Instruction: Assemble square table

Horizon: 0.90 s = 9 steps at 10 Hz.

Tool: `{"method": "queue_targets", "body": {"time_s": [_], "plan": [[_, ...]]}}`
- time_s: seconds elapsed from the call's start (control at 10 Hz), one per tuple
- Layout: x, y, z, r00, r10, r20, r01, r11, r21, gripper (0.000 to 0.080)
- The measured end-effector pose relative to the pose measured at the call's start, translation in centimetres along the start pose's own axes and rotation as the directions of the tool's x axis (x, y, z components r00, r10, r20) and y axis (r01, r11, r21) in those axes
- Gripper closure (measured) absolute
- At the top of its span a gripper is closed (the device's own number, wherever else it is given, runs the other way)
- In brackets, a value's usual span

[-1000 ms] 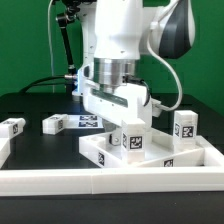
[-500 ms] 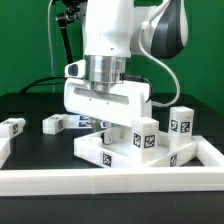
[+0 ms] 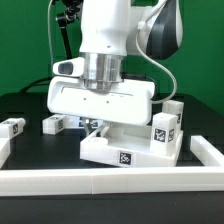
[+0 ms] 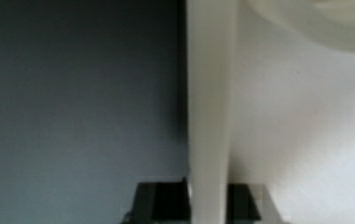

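One stiff, prob. light plastic square table slab; end effector pinches its thin rim, a slippery-looking hold.

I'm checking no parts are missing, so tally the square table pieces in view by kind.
Tabletop slab: 1
Block legs: 4, one partly hidden behind another
Total: 5
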State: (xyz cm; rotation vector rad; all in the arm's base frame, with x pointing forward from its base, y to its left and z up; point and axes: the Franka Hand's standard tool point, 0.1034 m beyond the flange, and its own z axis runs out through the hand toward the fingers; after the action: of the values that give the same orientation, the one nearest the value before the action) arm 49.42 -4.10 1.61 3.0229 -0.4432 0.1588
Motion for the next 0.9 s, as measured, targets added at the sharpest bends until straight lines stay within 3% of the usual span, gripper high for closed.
{"method": "queue_targets", "body": {"time_s": [0.5,0.7,0.9], "plan": [[1.3,-0.2,-0.4,0.956,-0.293,-0.022,0.293,0.956,-0.016,0.0738],[2.4,-0.9,-0.6,0.895,-0.444,-0.035,0.444,0.896,-0.026,0.0738],[3.5,-2.1,-1.0,0.778,-0.626,-0.043,0.625,0.780,-0.039,0.0738]]}}
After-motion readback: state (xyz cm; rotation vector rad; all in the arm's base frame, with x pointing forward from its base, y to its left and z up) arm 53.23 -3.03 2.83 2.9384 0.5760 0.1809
